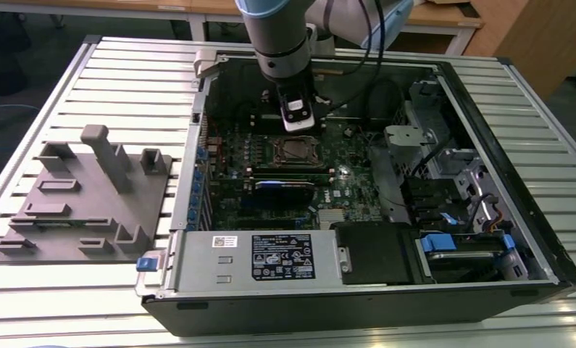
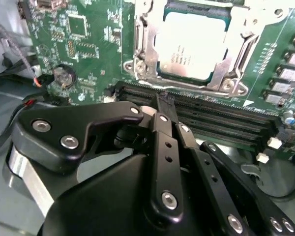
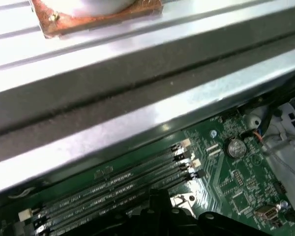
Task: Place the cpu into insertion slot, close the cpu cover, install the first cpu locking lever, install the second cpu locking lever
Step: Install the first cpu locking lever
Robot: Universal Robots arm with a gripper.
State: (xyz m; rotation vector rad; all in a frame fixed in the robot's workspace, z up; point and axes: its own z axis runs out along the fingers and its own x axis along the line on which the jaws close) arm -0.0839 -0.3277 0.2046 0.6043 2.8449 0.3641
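Note:
The cpu (image 2: 191, 46) lies flat in the insertion slot (image 1: 298, 151) on the green motherboard, its pale metal top facing up. The cpu cover (image 2: 143, 46), a silver frame, is down around it. My gripper (image 2: 162, 104) hangs just beside the socket, over the long memory slots (image 2: 211, 115), with its black fingers (image 2: 163, 130) pressed together and nothing between them. In the exterior view the gripper (image 1: 301, 129) sits just behind the socket, low inside the open computer case. The locking levers lie down alongside the frame.
A black expansion card (image 1: 285, 185) stands in front of the socket. The power supply (image 1: 259, 257) fills the case's near side, drive bays (image 1: 452, 181) the exterior view's right. A grey fixture block (image 1: 85, 196) lies on the table at the exterior view's left. The case wall (image 3: 137, 83) runs close behind the gripper.

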